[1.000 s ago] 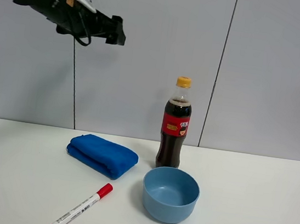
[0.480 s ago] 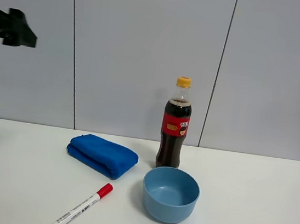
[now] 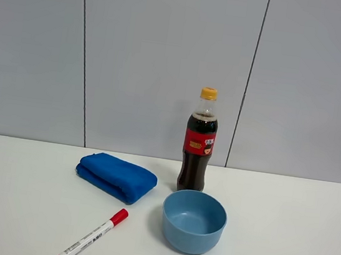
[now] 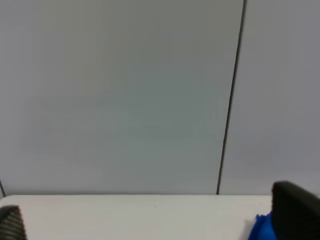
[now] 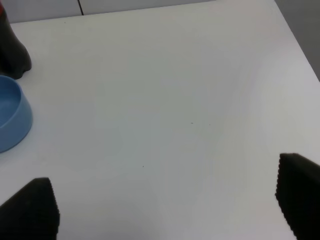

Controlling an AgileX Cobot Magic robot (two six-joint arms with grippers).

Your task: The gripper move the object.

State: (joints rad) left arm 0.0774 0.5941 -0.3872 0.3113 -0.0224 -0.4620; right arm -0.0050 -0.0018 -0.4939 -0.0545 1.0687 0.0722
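Observation:
The cola bottle (image 3: 198, 145), with a yellow-orange cap and red label, stands upright at the back middle of the white table (image 3: 282, 230); its dark base shows in the right wrist view (image 5: 12, 55). Neither gripper shows in the exterior high view. In the left wrist view my left gripper (image 4: 154, 217) is open and empty, facing the grey wall, with the blue cloth (image 4: 262, 227) beside one fingertip. In the right wrist view my right gripper (image 5: 164, 200) is open and empty above bare table, well away from the bottle.
A light blue bowl (image 3: 193, 222) sits just in front of the bottle, also seen in the right wrist view (image 5: 10, 120). A folded blue cloth (image 3: 117, 176) lies left of the bottle. A red-capped white marker (image 3: 91, 236) lies at the front left.
The left arm, high at the upper left a second ago, has swung left and gone out of the exterior high view. The bottle, bowl, cloth and marker have not moved.

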